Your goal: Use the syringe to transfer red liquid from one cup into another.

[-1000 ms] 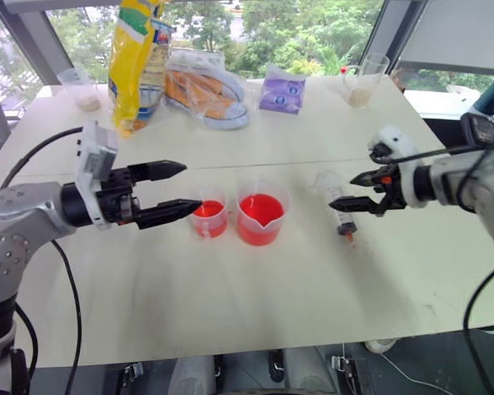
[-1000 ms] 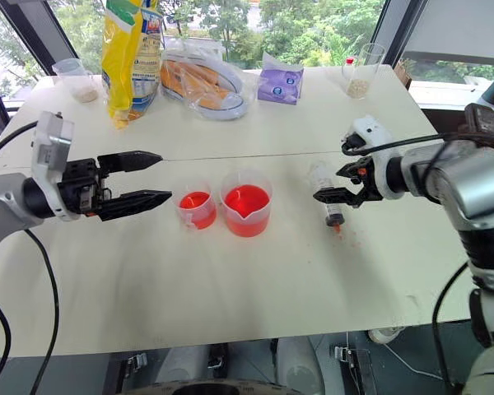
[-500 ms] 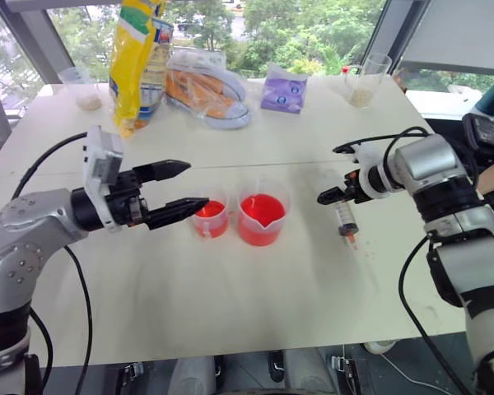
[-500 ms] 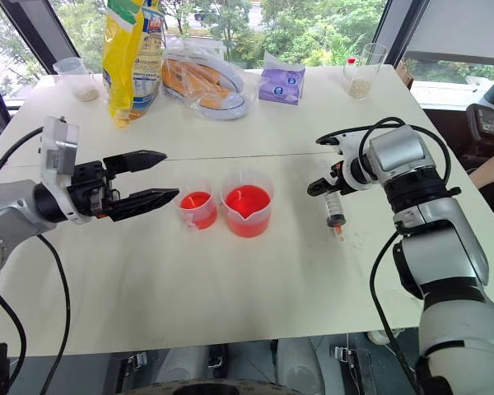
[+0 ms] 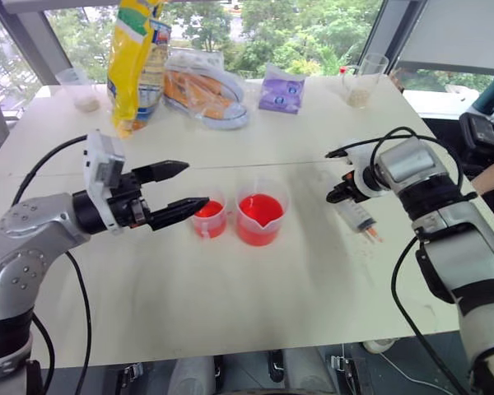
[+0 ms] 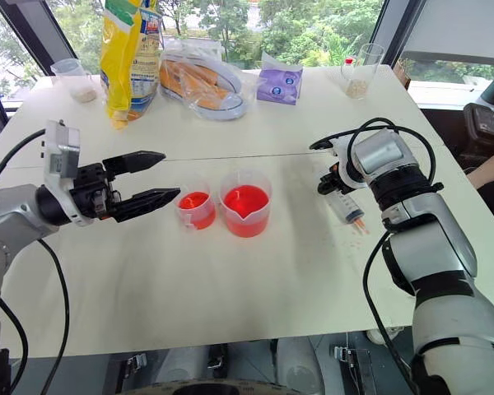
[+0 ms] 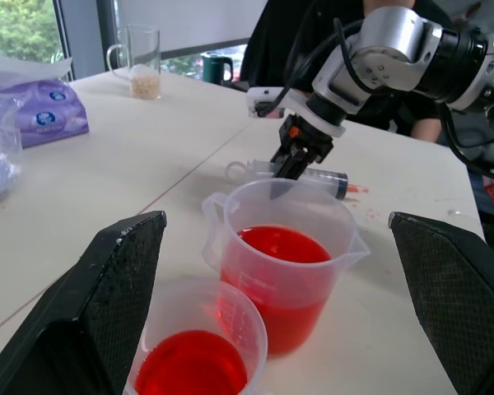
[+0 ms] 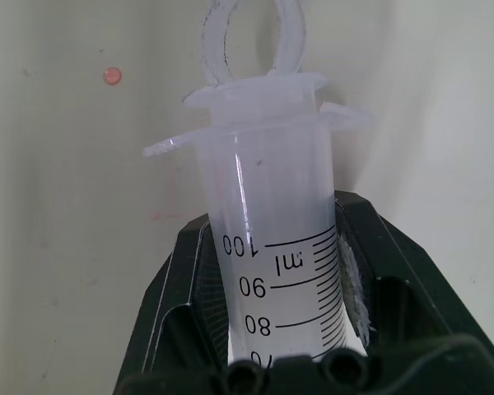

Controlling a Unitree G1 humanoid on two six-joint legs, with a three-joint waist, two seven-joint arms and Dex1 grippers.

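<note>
Two cups of red liquid (image 5: 260, 211) mid-table: spouted beaker (image 5: 262, 214), smaller cup (image 5: 210, 215) beside it. Right gripper (image 6: 333, 183) is clamped on the syringe (image 6: 347, 207), which lies on the table (image 5: 230, 288). Left gripper (image 5: 181, 188) hangs spread near the small cup. Risk: the smooth, round plastic barrel twists in the fingers on lift, tip swings off-target.

White table (image 5: 189, 304) bearing clutter along far edge. Yellow bag (image 5: 136, 58) standing upright near far left. Clear packet with orange contents (image 5: 207, 90) lying just beside bag. Purple packet (image 5: 281, 90) sitting right of it. Glass with beige grains (image 5: 362, 82) standing at far right; another grain glass (image 5: 81, 89) at far left. Trees showing through window (image 5: 313, 29).
</note>
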